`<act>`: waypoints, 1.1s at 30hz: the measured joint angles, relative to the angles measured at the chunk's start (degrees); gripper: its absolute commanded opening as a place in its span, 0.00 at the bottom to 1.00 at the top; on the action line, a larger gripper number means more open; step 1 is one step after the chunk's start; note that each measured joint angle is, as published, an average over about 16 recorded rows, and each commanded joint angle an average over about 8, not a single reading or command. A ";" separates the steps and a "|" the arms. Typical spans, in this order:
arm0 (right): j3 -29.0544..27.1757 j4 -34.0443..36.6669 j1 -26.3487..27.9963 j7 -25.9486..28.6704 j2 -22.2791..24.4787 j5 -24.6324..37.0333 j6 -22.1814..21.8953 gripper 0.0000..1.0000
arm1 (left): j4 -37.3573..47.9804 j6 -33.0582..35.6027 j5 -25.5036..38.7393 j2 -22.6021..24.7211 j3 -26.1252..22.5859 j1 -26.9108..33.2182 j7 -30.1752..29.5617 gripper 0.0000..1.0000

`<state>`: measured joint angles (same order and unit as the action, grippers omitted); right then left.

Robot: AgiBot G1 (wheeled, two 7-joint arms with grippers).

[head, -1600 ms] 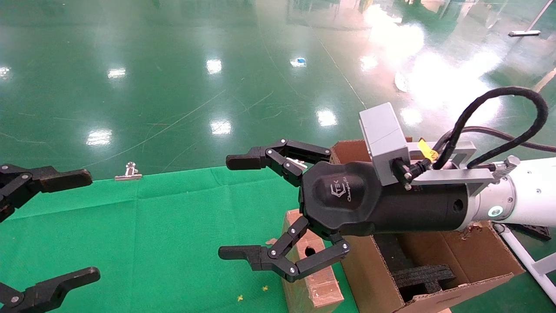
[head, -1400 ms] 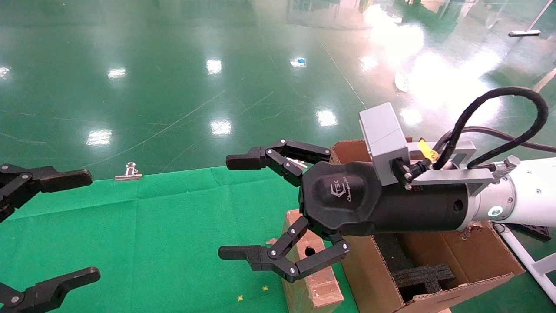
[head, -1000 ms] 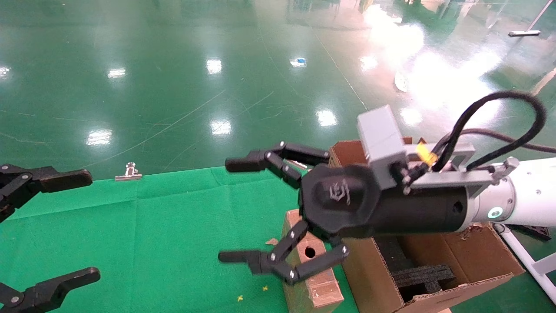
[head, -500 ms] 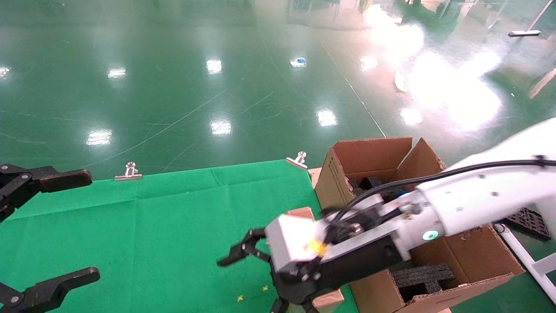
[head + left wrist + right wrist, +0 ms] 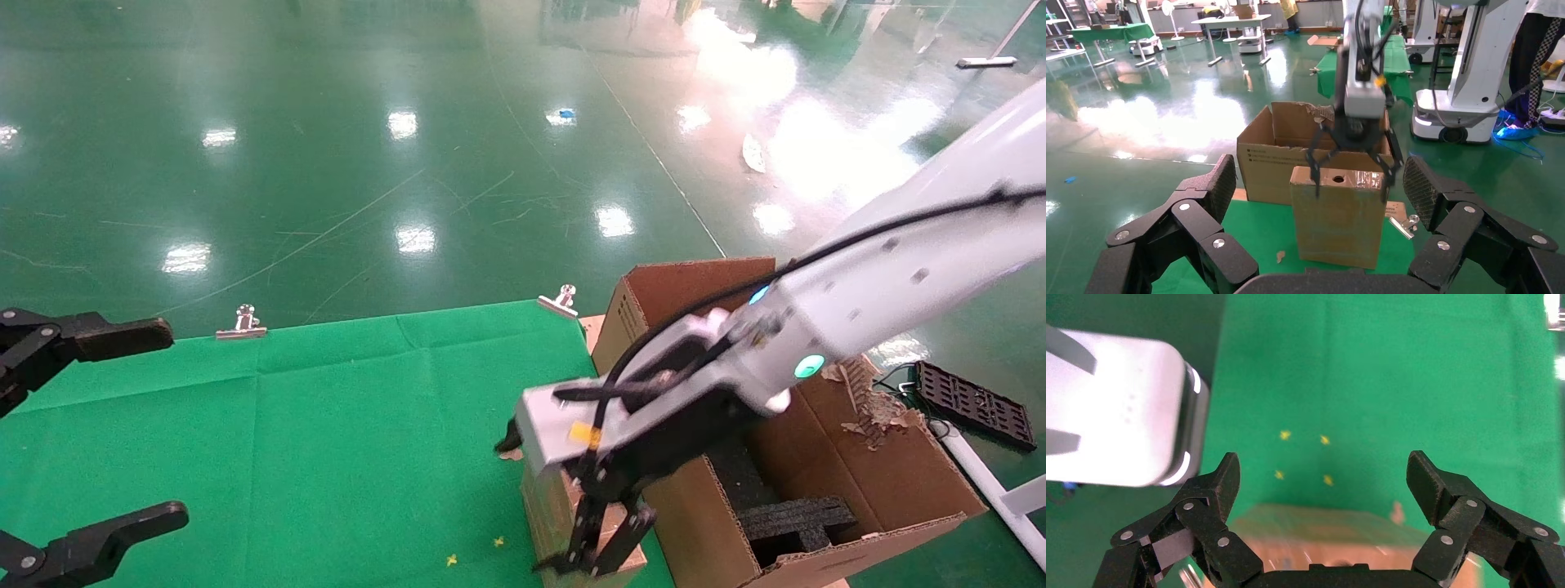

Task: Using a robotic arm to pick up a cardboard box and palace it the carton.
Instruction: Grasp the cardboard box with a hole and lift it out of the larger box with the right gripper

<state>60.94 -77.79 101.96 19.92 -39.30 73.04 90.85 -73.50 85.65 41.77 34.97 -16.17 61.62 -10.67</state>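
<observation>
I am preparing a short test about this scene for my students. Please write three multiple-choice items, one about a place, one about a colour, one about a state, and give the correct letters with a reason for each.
1. Where does the box stand?
A. inside the carton
B. on the cloth, beside the carton
C. on the floor, far from the table

2. What colour is the cloth?
A. green
B. red
C. white

3. How is the right gripper?
A. shut on the box
B. open, fingers on both sides of the box top
C. open, far above the box

Key:
1 B: the left wrist view shows the box upright on the cloth, in front of the carton.
2 A: the cloth is green in every view.
3 B: its fingers are spread at both ends of the box top, with no grip visible yet.

The left gripper is open at the table's left.
</observation>
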 measured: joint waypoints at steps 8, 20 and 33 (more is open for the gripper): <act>11.92 0.01 12.56 1.65 -0.02 1.69 0.09 1.00 | 0.00 -0.01 -0.02 -0.01 -0.03 0.01 0.02 1.00; 31.06 -0.03 24.43 8.56 -6.21 1.76 -0.34 1.00 | 0.00 -0.04 -0.06 -0.03 -0.08 0.02 0.04 1.00; 43.80 0.01 30.54 16.49 -14.09 -2.41 -1.78 1.00 | 0.00 -0.06 -0.09 -0.06 -0.14 0.03 0.07 1.00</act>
<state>104.73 -77.79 132.50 36.41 -53.39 70.63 89.08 -73.50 85.59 41.68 34.91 -16.31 61.65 -10.60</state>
